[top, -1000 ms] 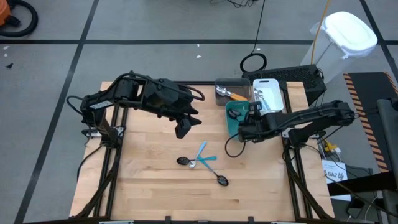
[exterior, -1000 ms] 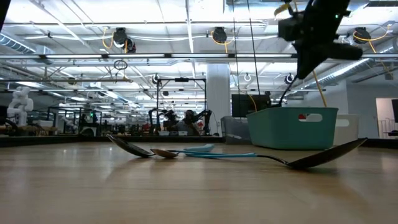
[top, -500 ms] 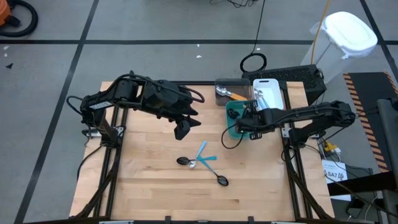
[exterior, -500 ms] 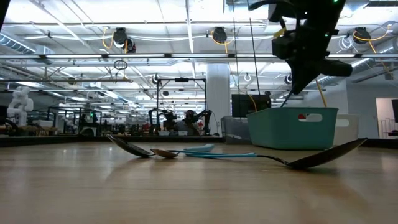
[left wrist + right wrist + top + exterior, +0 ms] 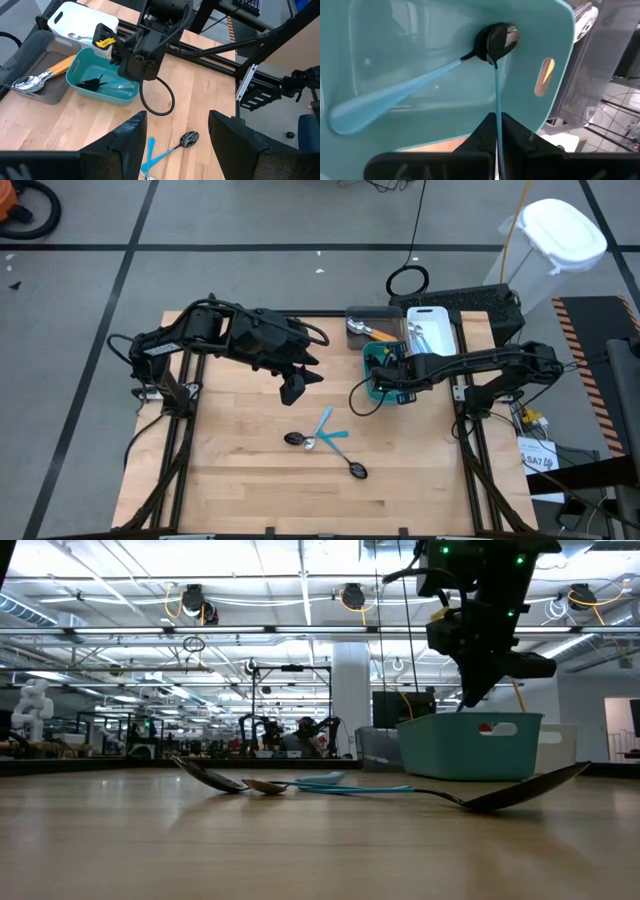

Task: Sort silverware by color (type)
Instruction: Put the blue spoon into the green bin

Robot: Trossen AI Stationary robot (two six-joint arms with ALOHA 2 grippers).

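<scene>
Meanwhile the right gripper [image 5: 496, 131] is hovering over the teal bin [image 5: 374, 385], fingers pinching a light-blue-handled spoon [image 5: 495, 85] that is dangling into it, while the left gripper [image 5: 172, 142], fingers apart, is hanging above the desk [image 5: 240, 460]
</scene>
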